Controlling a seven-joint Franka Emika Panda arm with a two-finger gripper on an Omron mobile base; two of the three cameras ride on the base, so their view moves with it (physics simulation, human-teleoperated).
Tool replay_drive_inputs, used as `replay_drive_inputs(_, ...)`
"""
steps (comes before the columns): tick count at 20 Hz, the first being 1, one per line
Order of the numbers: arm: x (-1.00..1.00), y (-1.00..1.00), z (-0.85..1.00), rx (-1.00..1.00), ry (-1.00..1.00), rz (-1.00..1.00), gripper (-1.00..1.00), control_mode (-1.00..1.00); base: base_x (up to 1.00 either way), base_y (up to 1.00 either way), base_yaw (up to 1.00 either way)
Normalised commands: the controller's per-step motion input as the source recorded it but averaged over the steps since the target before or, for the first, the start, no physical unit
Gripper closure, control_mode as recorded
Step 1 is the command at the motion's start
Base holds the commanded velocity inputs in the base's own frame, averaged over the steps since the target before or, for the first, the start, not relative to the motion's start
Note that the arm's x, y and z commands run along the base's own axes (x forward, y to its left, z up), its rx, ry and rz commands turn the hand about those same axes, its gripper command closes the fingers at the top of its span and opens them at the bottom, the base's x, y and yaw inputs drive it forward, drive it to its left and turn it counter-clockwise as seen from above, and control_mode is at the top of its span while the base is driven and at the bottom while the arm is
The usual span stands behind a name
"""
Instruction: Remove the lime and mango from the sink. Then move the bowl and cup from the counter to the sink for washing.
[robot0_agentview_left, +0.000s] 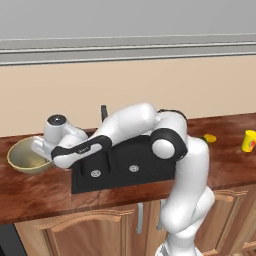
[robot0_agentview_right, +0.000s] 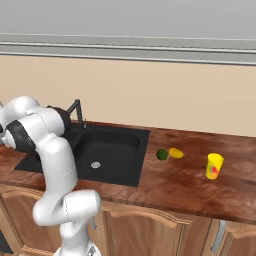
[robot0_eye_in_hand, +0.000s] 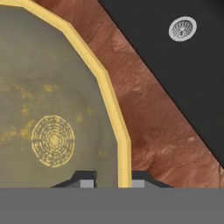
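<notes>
The olive-tan bowl (robot0_agentview_left: 25, 157) rests on the counter (robot0_agentview_left: 40, 192) just left of the black sink (robot0_agentview_left: 125, 172). My gripper (robot0_agentview_left: 40, 146) reaches down onto the bowl's right rim. In the hand view the bowl (robot0_eye_in_hand: 48, 100) takes up the left side, and my gripper (robot0_eye_in_hand: 113, 180) is open around its yellow rim, one finger inside and one outside. The lime (robot0_agentview_right: 161, 154) and mango (robot0_agentview_right: 175, 153) lie side by side on the counter (robot0_agentview_right: 170, 185) right of the sink (robot0_agentview_right: 117, 145). Further right stands the yellow cup (robot0_agentview_right: 214, 166).
A dark faucet (robot0_agentview_right: 76, 107) rises behind the sink. The large basin's silver drain (robot0_agentview_right: 95, 164) is bare. The arm stretches leftward across the sink. Beige wall runs along the back; light wooden cabinets sit under the counter's front edge.
</notes>
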Motion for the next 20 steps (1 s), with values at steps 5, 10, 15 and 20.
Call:
replay_drive_inputs(5, -0.13, -0.27, 0.16, 0.02, 0.0, -0.11, 1.0, -1.0, 0.0, 0.0, 0.0)
replay_drive_inputs(10, -0.11, -0.21, 0.21, 0.0, 0.0, -0.1, 1.0, -1.0, 0.0, 0.0, 0.0)
replay_drive_inputs(15, -0.12, -0.23, 0.22, 0.0, 0.01, -0.09, 1.0, -1.0, 0.0, 0.0, 0.0)
replay_drive_inputs(20, -0.16, -0.23, 0.2, 0.0, 0.03, -0.08, 1.0, -1.0, 0.0, 0.0, 0.0)
